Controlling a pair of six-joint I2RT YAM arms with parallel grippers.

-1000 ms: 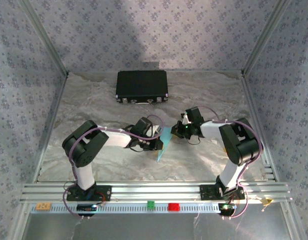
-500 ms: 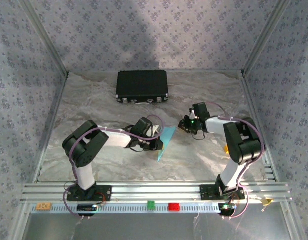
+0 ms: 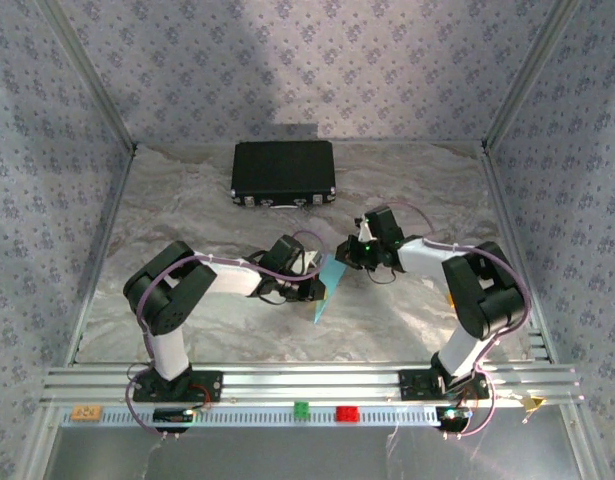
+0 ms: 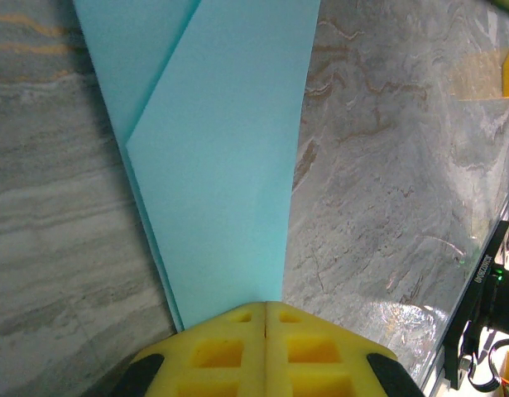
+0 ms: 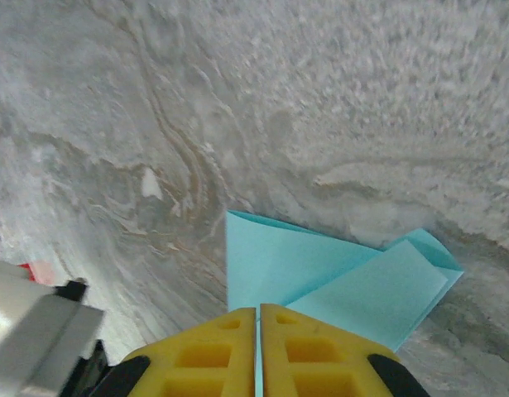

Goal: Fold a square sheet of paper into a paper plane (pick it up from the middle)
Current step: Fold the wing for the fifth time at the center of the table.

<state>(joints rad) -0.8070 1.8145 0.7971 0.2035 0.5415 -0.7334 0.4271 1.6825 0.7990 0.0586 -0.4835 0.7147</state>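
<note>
The left gripper (image 4: 265, 308) is clamped shut. Its two yellow, waffle-patterned fingers (image 4: 217, 354) meet along a tight seam, pinching the narrow end of the sheet of paper (image 4: 225, 165). From that pinch the sheet fans out away from the fingers, widening as it goes. It is thin, smooth and light blue, folded into a long tapered shape, with a diagonal crease and several layered edges showing along one side.

The right gripper (image 5: 258, 314) has its yellow fingers almost together, with only a hairline gap between them. The paper's other end lies right at their tips and spreads beyond them in two overlapping pointed flaps. A sliver of blue shows through the gap, but I cannot tell whether the fingers press on the paper or hang just above it.

From the top camera, the paper sits between the two grippers at the middle of the grey, marble-veined table (image 3: 407, 310). A black rectangular case (image 3: 283, 172) lies well apart near the back wall.
</note>
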